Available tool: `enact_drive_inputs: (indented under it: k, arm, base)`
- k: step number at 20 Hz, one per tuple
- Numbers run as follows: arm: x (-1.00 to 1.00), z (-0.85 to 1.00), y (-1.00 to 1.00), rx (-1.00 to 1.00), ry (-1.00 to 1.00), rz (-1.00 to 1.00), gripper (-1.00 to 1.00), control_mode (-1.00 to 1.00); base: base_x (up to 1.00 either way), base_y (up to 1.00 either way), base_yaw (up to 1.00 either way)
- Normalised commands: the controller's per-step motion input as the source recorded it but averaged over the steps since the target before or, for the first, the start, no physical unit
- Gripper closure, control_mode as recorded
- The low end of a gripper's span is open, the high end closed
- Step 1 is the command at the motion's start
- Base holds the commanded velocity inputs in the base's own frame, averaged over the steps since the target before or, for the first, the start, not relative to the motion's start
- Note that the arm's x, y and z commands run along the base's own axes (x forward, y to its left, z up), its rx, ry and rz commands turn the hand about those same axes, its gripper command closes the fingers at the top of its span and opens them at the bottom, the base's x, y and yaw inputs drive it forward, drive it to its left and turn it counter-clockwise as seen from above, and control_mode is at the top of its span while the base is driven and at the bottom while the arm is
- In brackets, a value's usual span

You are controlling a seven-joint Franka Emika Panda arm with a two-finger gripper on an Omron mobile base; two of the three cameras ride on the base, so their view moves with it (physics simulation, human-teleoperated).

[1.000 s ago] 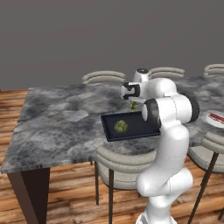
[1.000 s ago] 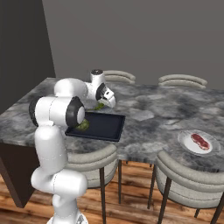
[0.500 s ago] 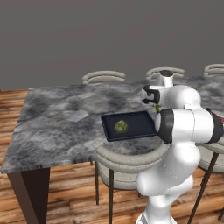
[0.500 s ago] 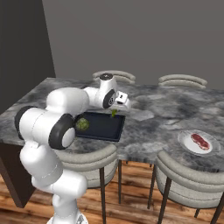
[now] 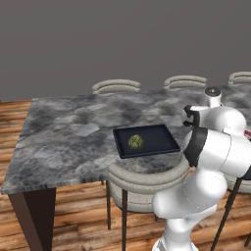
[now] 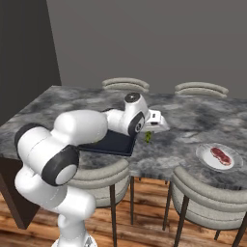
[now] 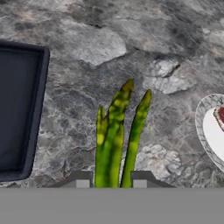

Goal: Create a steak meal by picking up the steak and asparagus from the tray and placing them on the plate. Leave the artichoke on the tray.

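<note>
The asparagus (image 7: 116, 140) is off the tray, pinched at its lower end between the two dark fingertips (image 7: 78, 178) of the gripper (image 7: 109, 181), its green spears fanning up and away from the hand. It hangs above bare marble, between the tray (image 7: 19, 109) on one side and the plate (image 7: 205, 131) on the other. From the right base view the stalk (image 6: 148, 137) dangles just under the gripper (image 6: 150, 129), past the tray's (image 6: 108, 143) near corner and well short of the plate (image 6: 219, 157).

The steak (image 6: 221, 154) already lies on the plate, a red slab with a pale edge; the hand view catches only a sliver of it (image 7: 220, 117) at the frame's border.

The artichoke (image 5: 136, 142) sits alone on the black tray (image 5: 147, 140), roughly at its middle left.

All this rests on a grey marbled table (image 5: 73, 132), with pale rounded chairs (image 5: 144, 179) drawn up around it and a wood floor (image 5: 73, 215) beneath.
</note>
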Motion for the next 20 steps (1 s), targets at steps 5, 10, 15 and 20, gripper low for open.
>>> enact_drive_inputs:
  k: [5,10,15,20]
  arm:
    - [-0.23,0.00,-1.00,-0.14,0.00,0.01,1.00,-1.00]
    - [-0.01,0.00,-1.00,-0.10,0.01,0.00,1.00,-1.00]
    - [0.11,-0.01,-0.93,0.00,0.03,0.00,1.00,-1.00]
    - [0.17,-0.07,-0.55,0.00,0.04,0.01,1.00,-1.00]
  base:
    - [0.00,0.00,0.00]
    - [0.00,0.00,0.00]
    - [0.00,0.00,0.00]
    - [0.00,0.00,0.00]
